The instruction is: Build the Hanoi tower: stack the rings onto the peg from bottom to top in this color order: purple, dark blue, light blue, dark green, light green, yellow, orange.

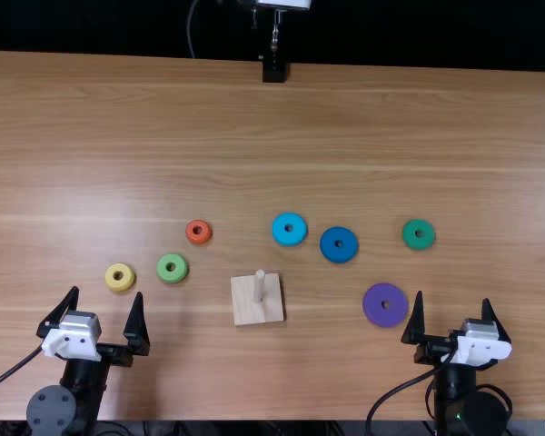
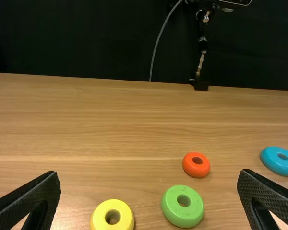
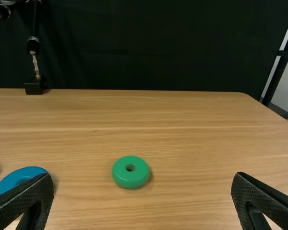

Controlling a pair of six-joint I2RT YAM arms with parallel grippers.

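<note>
Wide apart, the fingers of the left end effector (image 1: pixel 107 292) and the right end effector (image 1: pixel 452 296) stand released at the near side of a light brown wooden counter (image 1: pixel 118 136). Just beyond the left one lies the yellow ring (image 1: pixel 113 282), with the light green ring (image 1: pixel 165 275) near it on the right and the orange ring (image 1: pixel 205 238) farther out. The purple ring (image 1: pixel 372 309) rests near the right one, on its left side; the dark green ring (image 1: pixel 411 238) lies well beyond. Between the two arms, a pale wooden peg (image 1: pixel 260 287) rises upright from its square base (image 1: pixel 245 312), while past it the dark blue ring (image 1: pixel 329 245) and light blue ring (image 1: pixel 282 222) lie near each other but apart. All seven rings lie flat around the base, none touching another. At the far edge sits a small black block (image 1: pixel 274 72), against a dark curtain (image 2: pixel 86 38)
</note>
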